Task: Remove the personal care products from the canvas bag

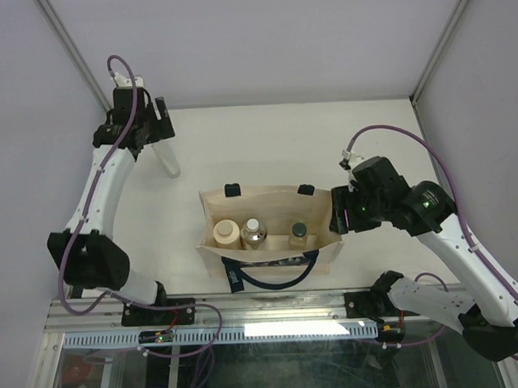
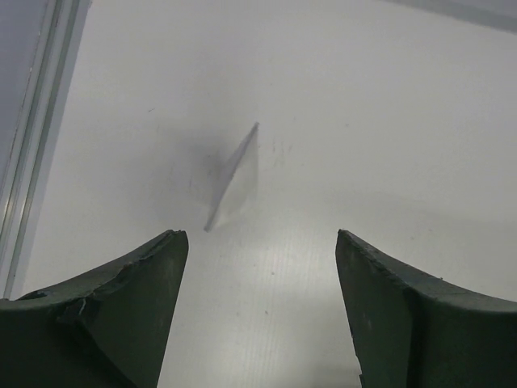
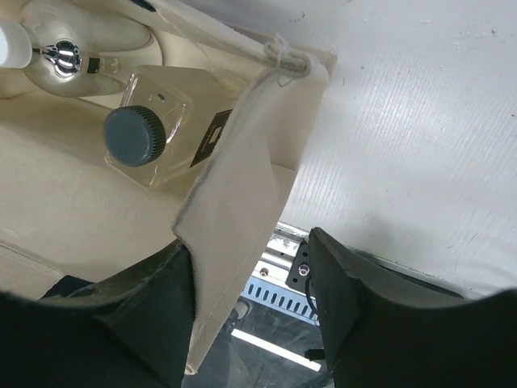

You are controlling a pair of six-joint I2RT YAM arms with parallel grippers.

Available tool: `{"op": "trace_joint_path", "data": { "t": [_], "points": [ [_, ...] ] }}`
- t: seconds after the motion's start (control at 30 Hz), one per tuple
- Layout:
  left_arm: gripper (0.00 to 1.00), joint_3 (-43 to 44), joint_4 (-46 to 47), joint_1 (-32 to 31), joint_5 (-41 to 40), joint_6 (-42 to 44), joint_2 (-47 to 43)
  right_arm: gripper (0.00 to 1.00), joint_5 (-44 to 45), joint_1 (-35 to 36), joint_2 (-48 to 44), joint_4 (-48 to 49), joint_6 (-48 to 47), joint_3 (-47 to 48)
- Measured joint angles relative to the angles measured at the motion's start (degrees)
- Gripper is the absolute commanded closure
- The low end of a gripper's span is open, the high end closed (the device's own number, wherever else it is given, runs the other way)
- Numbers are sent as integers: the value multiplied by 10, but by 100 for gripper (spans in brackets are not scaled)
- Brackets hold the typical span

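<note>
The beige canvas bag (image 1: 274,260) stands open at mid-table. Inside it stand a beige bottle (image 1: 226,234), a silvery bottle (image 1: 254,234) and a clear bottle with a dark cap (image 1: 298,234). The silvery-grey tube (image 1: 167,157) stands upright on the table at the far left, outside the bag. My left gripper (image 1: 157,134) is open and empty just behind the tube (image 2: 234,174). My right gripper (image 1: 340,211) is open at the bag's right end. Its jaws straddle the bag's wall (image 3: 242,162), one finger inside and one outside, near the clear bottle (image 3: 145,133).
The bag's navy handles (image 1: 270,277) hang over its near side, towards the aluminium rail (image 1: 271,306) at the table's front edge. White enclosure walls with metal posts (image 1: 441,43) bound the table at the back and sides.
</note>
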Motion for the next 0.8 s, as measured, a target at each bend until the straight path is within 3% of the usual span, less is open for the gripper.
{"op": "trace_joint_path", "data": {
  "t": [0.2, 0.37, 0.8],
  "points": [
    [20, -7, -13, -53, 7, -29, -134, 44, 0, 0, -17, 0, 16, 0],
    [10, -10, -10, -132, 45, -69, -185, 49, -2, 0, -32, 1, 31, -10],
    [9, -155, 82, -519, 61, -139, -226, 55, -58, 0, -122, 1, 95, -97]
  ]
}}
